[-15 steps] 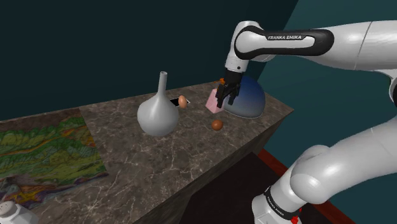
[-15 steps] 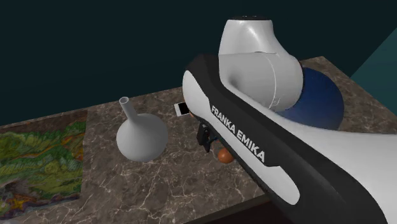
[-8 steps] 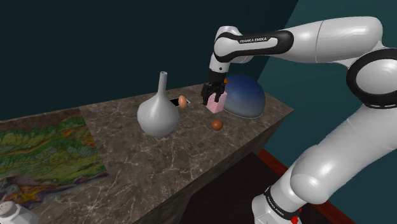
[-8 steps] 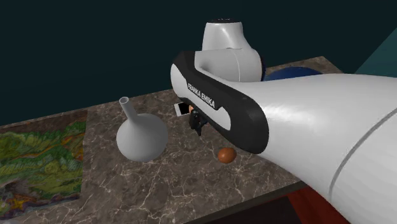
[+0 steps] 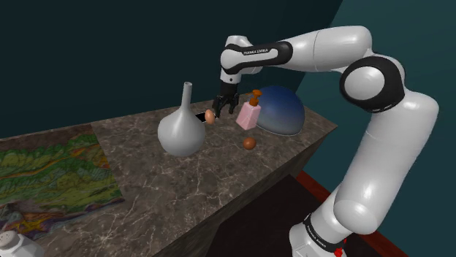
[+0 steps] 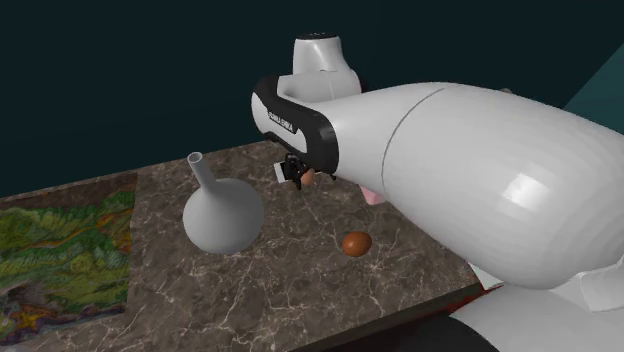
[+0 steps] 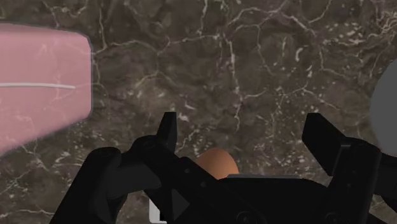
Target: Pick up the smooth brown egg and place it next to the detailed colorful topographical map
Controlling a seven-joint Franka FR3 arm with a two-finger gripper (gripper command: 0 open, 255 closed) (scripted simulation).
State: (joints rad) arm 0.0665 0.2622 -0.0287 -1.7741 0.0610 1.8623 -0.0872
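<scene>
Grasping is just starting: the end effector (image 7: 242,126), wide open and empty, is hovering over the brown egg (image 7: 216,164), the map (image 5: 51,171) lying well apart at the shoulder view's eight o'clock.

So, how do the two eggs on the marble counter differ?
The paler egg is tan; the darker egg is reddish brown. The paler egg lies beside the grey vase, under the open hand; the darker egg lies alone, nearer the edge of the counter. Both look smooth and similar in size.
</scene>
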